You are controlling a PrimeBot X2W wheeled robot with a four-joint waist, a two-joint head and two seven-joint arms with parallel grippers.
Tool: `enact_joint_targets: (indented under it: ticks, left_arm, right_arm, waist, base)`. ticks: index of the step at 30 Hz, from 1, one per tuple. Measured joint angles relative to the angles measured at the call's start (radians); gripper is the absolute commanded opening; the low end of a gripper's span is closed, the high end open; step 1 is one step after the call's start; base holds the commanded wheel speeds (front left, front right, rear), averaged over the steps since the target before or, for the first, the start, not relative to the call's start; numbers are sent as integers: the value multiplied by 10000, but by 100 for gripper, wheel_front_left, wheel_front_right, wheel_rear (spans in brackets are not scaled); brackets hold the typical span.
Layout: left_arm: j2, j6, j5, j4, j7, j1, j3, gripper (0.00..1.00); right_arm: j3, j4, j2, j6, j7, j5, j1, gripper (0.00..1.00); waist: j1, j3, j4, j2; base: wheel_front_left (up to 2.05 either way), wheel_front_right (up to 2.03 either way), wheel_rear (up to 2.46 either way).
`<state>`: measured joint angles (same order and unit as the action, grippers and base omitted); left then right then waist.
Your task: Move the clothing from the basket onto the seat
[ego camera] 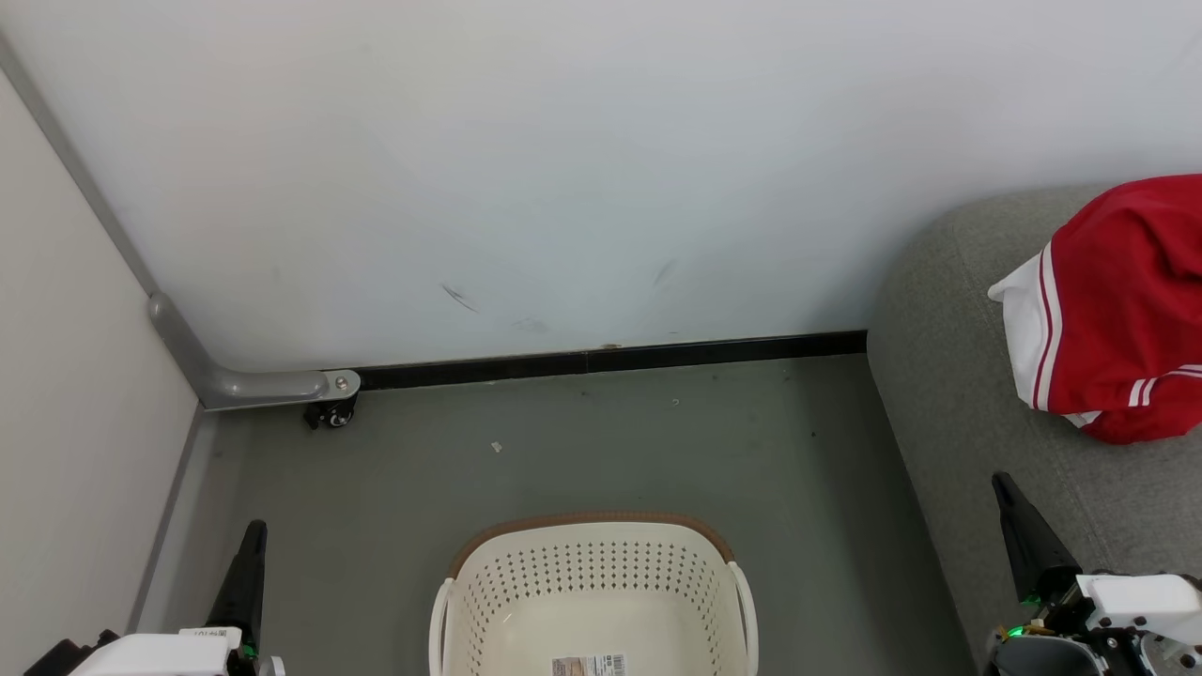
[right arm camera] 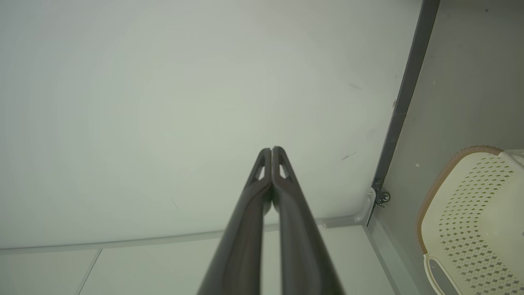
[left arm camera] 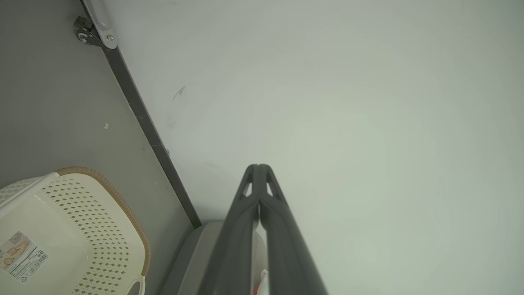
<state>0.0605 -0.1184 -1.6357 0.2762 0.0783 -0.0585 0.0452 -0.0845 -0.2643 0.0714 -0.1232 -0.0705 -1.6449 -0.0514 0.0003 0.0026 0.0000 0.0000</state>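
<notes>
Head view: basket (ego camera: 582, 573) on floor (ego camera: 657, 432), visible part empty; red clothing (ego camera: 1117, 310) heaped on grey seat (ego camera: 939, 394). Task judged not yet done.
Left wrist view: left tool (left arm camera: 258, 167) closed, empty.
Right wrist view: right tool (right arm camera: 271, 149) closed, empty.

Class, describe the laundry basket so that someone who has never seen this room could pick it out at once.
Start at the white wall and drop to the grey floor below it. Left of the grey sofa stands the basket. It alone is cream plastic, dotted with holes, with a brown woven rim and a barcode label.
</notes>
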Motion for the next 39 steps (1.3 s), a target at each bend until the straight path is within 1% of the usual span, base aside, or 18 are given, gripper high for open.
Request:
enact_joint_targets:
  ticks: [39]
  left_arm:
    - [-15,-2,2,10,8,-5,25,0]
  right_arm:
    - [-21,-15,-15,0,-2,6,-3,0]
  waist:
    - [-1,0,1,0]
  base:
    - [0,0,0]
